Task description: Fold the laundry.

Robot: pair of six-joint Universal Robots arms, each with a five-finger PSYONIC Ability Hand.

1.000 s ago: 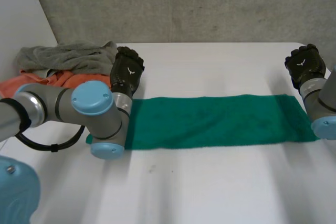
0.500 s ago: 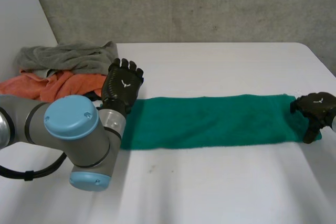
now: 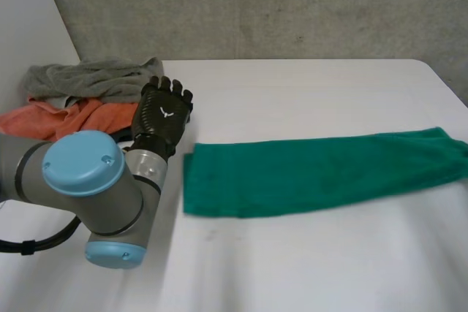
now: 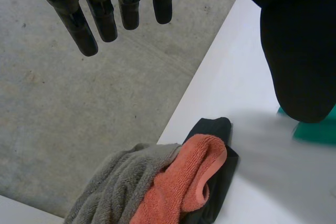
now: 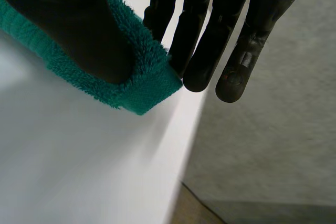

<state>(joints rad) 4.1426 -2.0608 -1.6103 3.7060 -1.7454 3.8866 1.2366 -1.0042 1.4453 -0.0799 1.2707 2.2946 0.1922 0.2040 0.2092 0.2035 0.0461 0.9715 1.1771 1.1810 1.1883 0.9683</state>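
My right hand [image 5: 202, 35] pinches a corner of the long green terry towel [image 3: 307, 173] between thumb and straight fingers; the towel lies stretched across the white table [image 3: 307, 93]. My left hand [image 3: 162, 115] hovers with its fingers straight and empty, beside a heap of crumpled grey and orange cloths [image 3: 88, 78]

green towel [image 3: 314, 173], grey cloth [image 3: 88, 78], orange cloth [image 3: 66, 118].

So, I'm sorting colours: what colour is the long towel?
Green; the towel shows best in head view.
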